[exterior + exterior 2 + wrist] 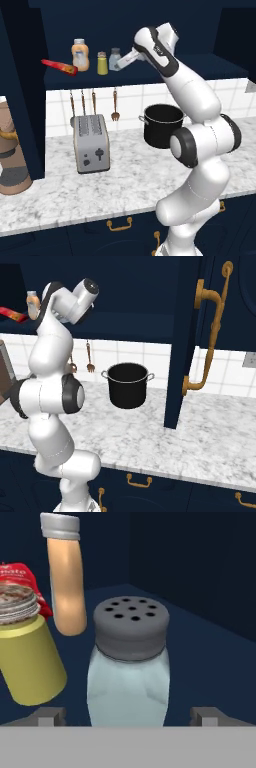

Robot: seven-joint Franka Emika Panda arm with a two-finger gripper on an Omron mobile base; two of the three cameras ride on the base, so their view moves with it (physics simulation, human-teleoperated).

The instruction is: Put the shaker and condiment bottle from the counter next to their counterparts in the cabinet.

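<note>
Closest sits the shaker [128, 662] on the cabinet [150, 75] shelf, between the gripper [127, 716] fingers, spread apart and not touching it, beside the yellow shaker [27, 657].

Pot [163, 125]: black, 2 side handles, upright on desk near tiled wall, right of toaster, well apart from it.
Toaster [91, 143]: silver, 2 slots, lever + dial on front face, stands on desk below utensils.
Hanging utensils [93, 102]: 4 w/ wooden handles on white tile wall; rightmost is a fork [115, 111].
Tile backsplash [135, 100]: white, behind pot & toaster.
Brown appliance [11, 150]: far left on desk, partly cut off, type unclear.
Brass handle [210, 331]: long, curved, on navy door in right base view.
Wall outlet [249, 360]: grey, far right on tiles.
</note>
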